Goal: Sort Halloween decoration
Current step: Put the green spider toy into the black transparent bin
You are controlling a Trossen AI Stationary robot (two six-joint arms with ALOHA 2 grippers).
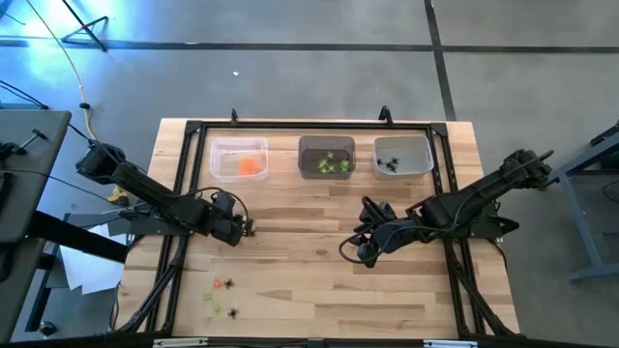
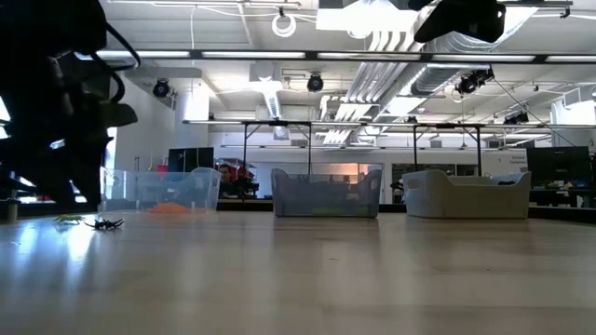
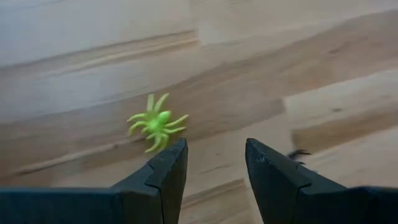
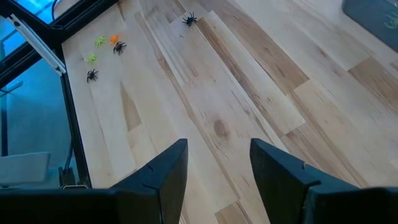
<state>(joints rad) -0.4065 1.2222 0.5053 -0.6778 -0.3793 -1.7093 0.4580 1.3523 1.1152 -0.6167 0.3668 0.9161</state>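
Observation:
Several tiny trinkets lie loose on the wooden table near its front left: two lime-green ones (image 1: 208, 301), an orange one (image 4: 114, 38) and black spiders (image 1: 233, 311). One more black spider (image 4: 188, 20) lies apart from them. My left gripper (image 3: 216, 163) hovers open over the table's left half (image 1: 249, 230), pointing steeply down. A lime-green spider (image 3: 158, 123) lies flat on the wood just beyond its one fingertip, and a black one (image 3: 299, 153) peeks out beside the other. My right gripper (image 1: 360, 249) waits open above the table's middle (image 4: 217, 168), holding nothing.
Three small translucent bins stand in a row at the far edge: the left (image 1: 239, 159) with orange pieces, the middle (image 1: 326, 158) with green ones, the right (image 1: 402, 155) with black ones. A black frame (image 1: 184, 174) runs around the table. Bare wood lies between the arms.

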